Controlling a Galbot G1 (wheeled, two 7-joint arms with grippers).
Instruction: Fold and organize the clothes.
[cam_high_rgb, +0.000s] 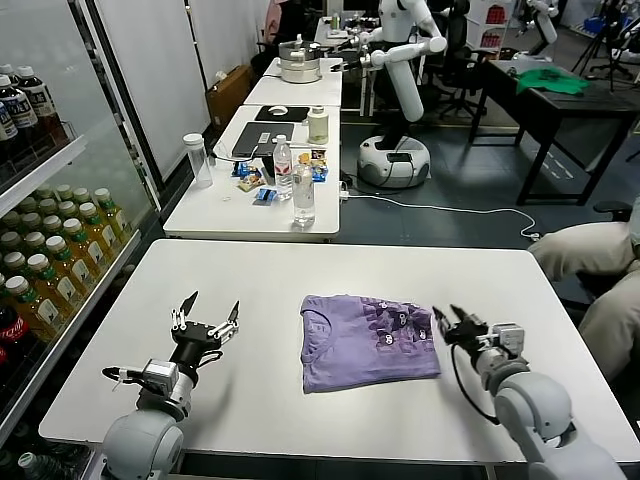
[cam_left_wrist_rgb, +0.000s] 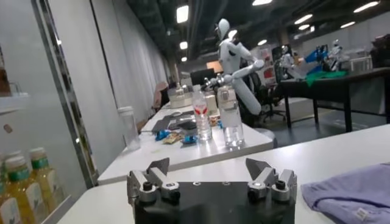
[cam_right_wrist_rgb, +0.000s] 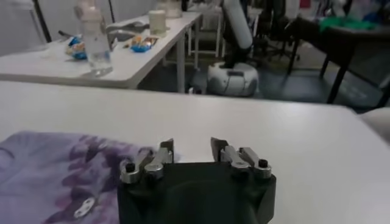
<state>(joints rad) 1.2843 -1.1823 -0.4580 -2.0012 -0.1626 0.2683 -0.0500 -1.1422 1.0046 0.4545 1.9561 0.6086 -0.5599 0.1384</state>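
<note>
Lying folded on the white surface is 1 lavender T-shirt, small dark-and-white printed marks up, none readable. 2 hands flank it: left hand released and well apart, right hand parted, empty, just beside its edge.

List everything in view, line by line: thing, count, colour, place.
folded cotton T-shirt: one, light purple with dark-and-white printed marks, centre of the near table.
near table: one, white, in front of the robot.
clear plastic water bottles: two, on the next white table behind.
drinks shelves: bottles, green-capped yellow and dark, far left.
white robots: at least two, background.
green cloth: one, on the dark table, far right.
left gripper: open, empty, left of the shirt.
right gripper: open, empty, at the shirt's right edge.
</note>
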